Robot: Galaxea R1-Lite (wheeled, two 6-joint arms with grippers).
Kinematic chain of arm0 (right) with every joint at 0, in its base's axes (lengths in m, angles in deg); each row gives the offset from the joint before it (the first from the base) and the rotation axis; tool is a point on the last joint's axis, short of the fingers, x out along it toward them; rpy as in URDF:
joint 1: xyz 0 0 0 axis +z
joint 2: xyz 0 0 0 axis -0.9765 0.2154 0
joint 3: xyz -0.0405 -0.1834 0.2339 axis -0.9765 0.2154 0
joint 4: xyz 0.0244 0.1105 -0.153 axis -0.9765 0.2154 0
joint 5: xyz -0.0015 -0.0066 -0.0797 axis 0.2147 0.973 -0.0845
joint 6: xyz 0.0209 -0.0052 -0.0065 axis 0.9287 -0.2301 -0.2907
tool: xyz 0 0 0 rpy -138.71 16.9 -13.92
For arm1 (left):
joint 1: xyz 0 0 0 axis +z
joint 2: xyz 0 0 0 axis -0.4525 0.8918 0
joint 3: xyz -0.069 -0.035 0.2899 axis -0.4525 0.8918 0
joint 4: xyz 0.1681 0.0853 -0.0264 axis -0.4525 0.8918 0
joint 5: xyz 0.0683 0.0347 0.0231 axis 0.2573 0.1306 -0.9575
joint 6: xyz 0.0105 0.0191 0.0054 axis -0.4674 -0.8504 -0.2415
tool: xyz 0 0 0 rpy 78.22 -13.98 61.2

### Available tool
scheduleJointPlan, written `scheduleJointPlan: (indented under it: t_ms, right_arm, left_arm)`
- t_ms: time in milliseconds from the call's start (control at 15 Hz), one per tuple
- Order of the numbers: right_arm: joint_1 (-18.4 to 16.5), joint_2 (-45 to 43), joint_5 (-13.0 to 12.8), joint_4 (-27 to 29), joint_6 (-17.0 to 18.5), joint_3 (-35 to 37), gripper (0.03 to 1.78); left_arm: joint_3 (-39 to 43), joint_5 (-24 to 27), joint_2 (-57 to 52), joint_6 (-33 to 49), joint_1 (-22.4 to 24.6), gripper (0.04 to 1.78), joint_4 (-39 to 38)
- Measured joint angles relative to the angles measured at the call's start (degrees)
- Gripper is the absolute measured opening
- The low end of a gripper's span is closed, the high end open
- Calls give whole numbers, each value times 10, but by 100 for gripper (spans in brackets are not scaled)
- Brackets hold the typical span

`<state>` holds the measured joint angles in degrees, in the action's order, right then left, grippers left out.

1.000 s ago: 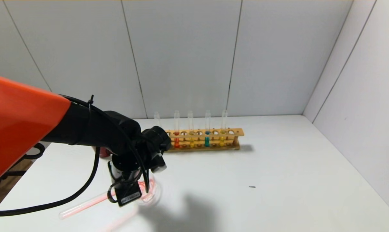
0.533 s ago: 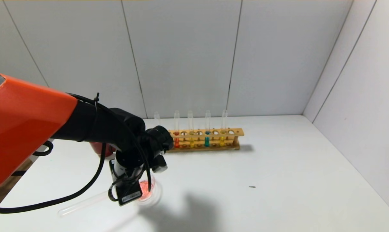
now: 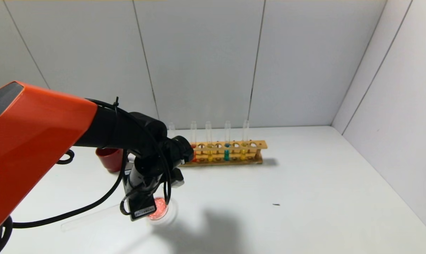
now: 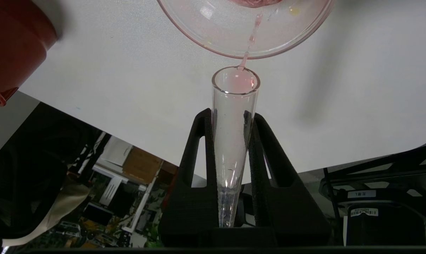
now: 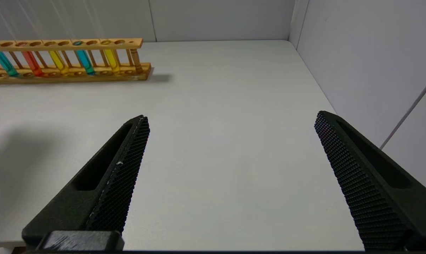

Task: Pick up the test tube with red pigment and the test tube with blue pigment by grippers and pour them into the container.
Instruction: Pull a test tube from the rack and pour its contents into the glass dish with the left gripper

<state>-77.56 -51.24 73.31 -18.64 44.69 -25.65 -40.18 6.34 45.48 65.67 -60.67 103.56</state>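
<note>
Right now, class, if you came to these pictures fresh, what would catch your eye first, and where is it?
The big orange-shelled left arm fills the near left, its left gripper shut on a tilted, nearly empty test tube dribbling its last red pigment into the clear container on the white table. Behind stands a wooden rack of coloured tubes, a dark red cup at its left.

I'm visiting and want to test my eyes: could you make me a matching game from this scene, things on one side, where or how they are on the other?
Things:
1. glass tube
2. glass dish
3. red cup
4. right gripper

States:
A. open, holding nothing
B. clamped in the left gripper, tipped, nearly drained
C. on the table, holding red liquid
D. standing left of the wooden rack

Pairs: 1-B, 2-C, 3-D, 4-A
</note>
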Motion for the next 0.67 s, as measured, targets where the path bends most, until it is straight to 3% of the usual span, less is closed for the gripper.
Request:
scheduleJointPlan:
  t_ms: [667]
  right_arm:
    - [0,0,0,0,0,0,171]
  left_arm:
    - [-64,-21,50,2,-6,31,61]
